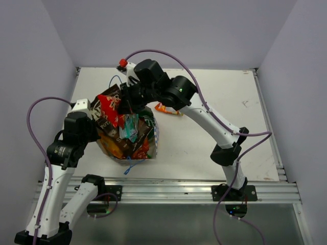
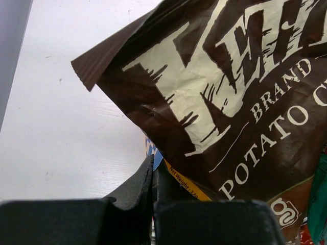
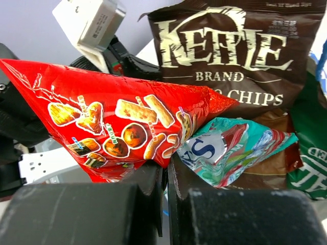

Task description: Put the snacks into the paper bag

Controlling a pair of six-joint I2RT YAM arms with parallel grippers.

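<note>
Nearly full: snacks (image 1: pixel 125 135) crowd the paper bag (image 1: pixel 155 139), ctr-left on the desk (image 1: pixel 225 92). One orange packet (image 1: pixel 167 109) lies outside, partly hidden behind the right arm. Both grippers are closed: left gripper (image 2: pixel 153 178) at the bag's rim, right gripper (image 3: pixel 166 176) at the red packet's edge, hold unclear. Foil looks light, crinkly, slick; pinch a sealed edge.

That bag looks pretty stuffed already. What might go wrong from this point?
1. The paper bag is heaped above its rim. The red packet, which the right gripper seems to pinch by one edge, may slide off the pile once released.
2. An orange packet lies out on the table. Squeezing it in could push out the loosely perched teal packet or tip the bag.
</note>
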